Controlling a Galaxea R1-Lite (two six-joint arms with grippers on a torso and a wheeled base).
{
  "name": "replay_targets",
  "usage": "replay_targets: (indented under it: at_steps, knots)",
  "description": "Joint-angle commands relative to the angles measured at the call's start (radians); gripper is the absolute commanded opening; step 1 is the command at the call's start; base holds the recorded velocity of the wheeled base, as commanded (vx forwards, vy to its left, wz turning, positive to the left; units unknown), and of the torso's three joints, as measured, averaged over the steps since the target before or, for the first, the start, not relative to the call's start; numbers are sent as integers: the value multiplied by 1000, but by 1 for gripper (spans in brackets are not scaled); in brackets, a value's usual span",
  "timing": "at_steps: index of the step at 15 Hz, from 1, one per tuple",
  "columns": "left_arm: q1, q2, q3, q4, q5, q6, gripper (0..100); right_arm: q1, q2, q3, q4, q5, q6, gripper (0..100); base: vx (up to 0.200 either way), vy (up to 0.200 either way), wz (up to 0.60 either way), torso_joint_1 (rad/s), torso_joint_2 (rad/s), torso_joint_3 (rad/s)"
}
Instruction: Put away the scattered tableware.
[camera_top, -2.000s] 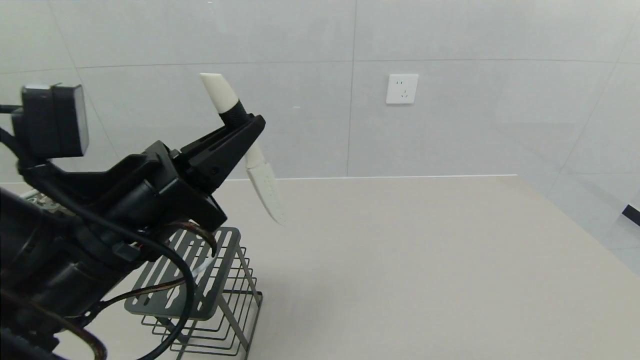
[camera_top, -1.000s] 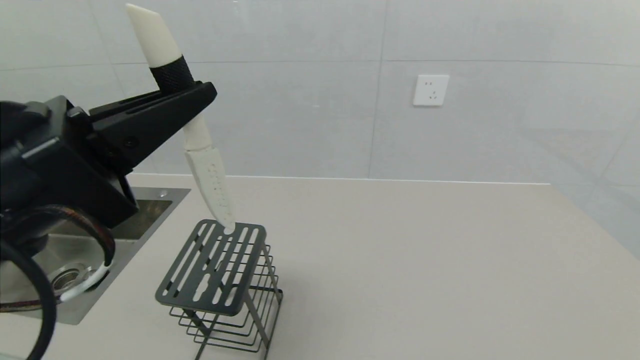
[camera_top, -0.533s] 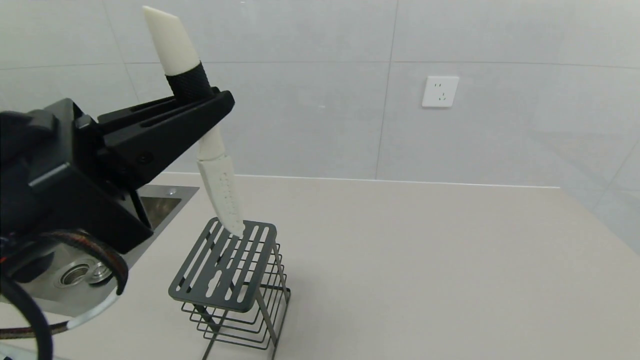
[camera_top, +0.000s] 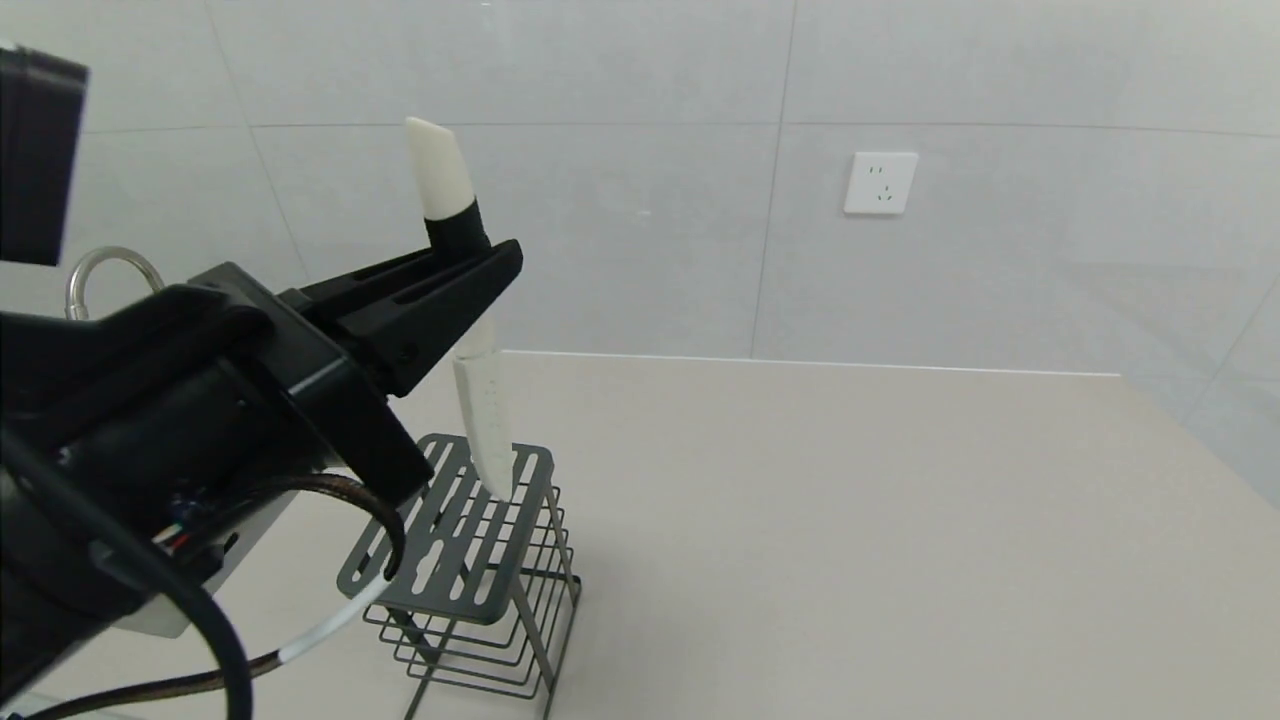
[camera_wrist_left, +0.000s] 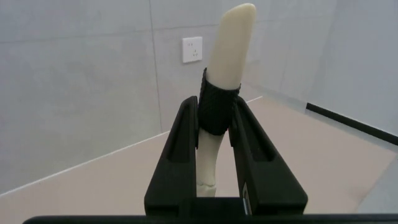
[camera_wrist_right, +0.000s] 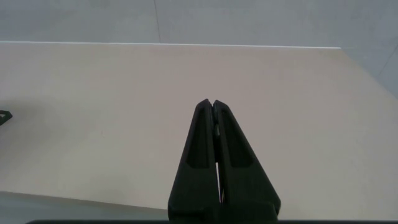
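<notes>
My left gripper (camera_top: 497, 262) is shut on a white knife (camera_top: 482, 400), clamped on the black band of its handle, blade pointing down. The blade tip hovers above the slotted top of a dark wire knife rack (camera_top: 448, 545) near its right side. In the left wrist view the white handle (camera_wrist_left: 229, 53) rises out of the gripper (camera_wrist_left: 214, 111), with both fingers pressed against the black band. My right gripper (camera_wrist_right: 212, 106) hovers over the beige counter (camera_wrist_right: 93, 112), shut with nothing between its fingers.
The rack stands on a beige countertop (camera_top: 850, 520) that stretches wide to the right. A tiled wall with a white outlet (camera_top: 880, 183) closes the back. A curved metal tap (camera_top: 105, 260) shows behind my left arm.
Over the last half second my left gripper moved to the right with the knife. The blade now stands more upright, and its tip still hovers above the rack's slotted top.
</notes>
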Motion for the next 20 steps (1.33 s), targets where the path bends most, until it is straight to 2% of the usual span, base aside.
replay_targets:
  at_steps: [1,4,8,12,14,16,18,19,20]
  knots:
    - [-6,47,17,-20,36,-9,0,0,1,0,0,0,0,0,0,0,0,0,0,0]
    - [6,56,20,-20,48,-27,0,0,1,0,0,0,0,0,0,0,0,0,0,0]
    - [69,56,72,-42,39,-27,0,0,1,0,0,0,0,0,0,0,0,0,0,0]
    - [86,90,39,-47,39,-27,0,0,1,0,0,0,0,0,0,0,0,0,0,0]
    - [87,125,-14,-45,45,-29,0,0,1,0,0,0,0,0,0,0,0,0,0,0]
    - [87,133,-6,-47,45,-32,0,0,1,0,0,0,0,0,0,0,0,0,0,0]
    - [87,148,-9,-47,44,-64,0,0,1,0,0,0,0,0,0,0,0,0,0,0]
    - [87,161,-3,-53,47,-93,0,0,1,0,0,0,0,0,0,0,0,0,0,0]
    - [89,165,-3,-62,47,-95,0,0,1,0,0,0,0,0,0,0,0,0,0,0]
